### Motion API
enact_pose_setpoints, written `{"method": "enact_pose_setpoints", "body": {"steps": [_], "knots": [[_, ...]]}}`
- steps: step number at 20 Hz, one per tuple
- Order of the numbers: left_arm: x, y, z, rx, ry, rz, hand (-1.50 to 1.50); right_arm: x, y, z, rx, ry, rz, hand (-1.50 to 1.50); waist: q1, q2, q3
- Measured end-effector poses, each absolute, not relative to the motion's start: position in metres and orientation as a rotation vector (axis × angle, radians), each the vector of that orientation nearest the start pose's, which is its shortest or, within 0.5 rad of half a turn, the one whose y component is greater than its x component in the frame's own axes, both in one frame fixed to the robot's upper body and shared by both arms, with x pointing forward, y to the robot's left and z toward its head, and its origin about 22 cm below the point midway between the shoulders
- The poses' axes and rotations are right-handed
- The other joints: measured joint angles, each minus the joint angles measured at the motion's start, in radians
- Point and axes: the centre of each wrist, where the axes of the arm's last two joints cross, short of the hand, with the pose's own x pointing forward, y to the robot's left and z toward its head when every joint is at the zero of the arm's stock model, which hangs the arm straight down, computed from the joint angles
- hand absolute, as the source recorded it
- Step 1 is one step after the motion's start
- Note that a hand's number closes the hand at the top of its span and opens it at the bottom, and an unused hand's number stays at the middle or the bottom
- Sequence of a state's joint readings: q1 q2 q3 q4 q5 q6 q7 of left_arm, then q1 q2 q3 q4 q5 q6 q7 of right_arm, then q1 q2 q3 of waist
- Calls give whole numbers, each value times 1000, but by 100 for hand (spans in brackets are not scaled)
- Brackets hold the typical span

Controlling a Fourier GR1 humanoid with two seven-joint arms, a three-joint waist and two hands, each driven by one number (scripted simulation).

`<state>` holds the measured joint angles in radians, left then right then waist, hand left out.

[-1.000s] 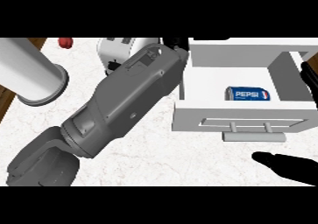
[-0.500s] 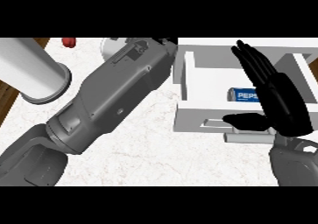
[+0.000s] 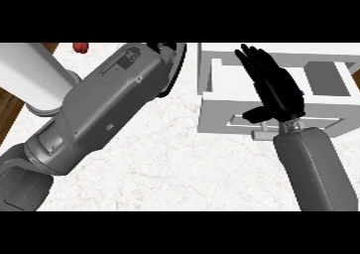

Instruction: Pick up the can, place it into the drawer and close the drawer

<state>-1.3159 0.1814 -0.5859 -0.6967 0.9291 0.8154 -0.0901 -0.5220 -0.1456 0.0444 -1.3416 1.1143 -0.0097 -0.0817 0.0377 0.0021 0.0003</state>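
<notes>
Starting at the left edge, a white cylinder (image 3: 25,74) stands on the counter (image 3: 175,163), with a small red thing (image 3: 80,47) beyond it. Next comes the left forearm, laid diagonally across the marble; the left hand (image 3: 171,54) shows only as a dark sliver at its far end, so I cannot tell how its fingers stand. To the right sits the white drawer (image 3: 226,119), pulled open. Over it the right hand (image 3: 274,84) spreads flat, fingers straight and apart, thumb down by the handle (image 3: 267,134), holding nothing. The can (image 3: 304,93) seems to lie inside the drawer, though only a blue speck peeks past the fingers. By that reading, picking and placing are done and only closing is left. Open marble lies before the drawer front, and the left forearm sits well apart from it, so nothing stands in the push's way.
</notes>
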Motion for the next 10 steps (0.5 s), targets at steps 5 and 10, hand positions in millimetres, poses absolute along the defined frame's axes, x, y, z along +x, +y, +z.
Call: {"method": "enact_pose_setpoints", "body": {"steps": [5,10], "knots": [[422,57,205,42,-1704,171,-150,377,-189,67,-1041,-1676,1150,-150,7,0,0],[421,77,210,57,-1703,178,-150,398,-187,57,-1136,-1673,1167,-150,5,-8,-10]]}}
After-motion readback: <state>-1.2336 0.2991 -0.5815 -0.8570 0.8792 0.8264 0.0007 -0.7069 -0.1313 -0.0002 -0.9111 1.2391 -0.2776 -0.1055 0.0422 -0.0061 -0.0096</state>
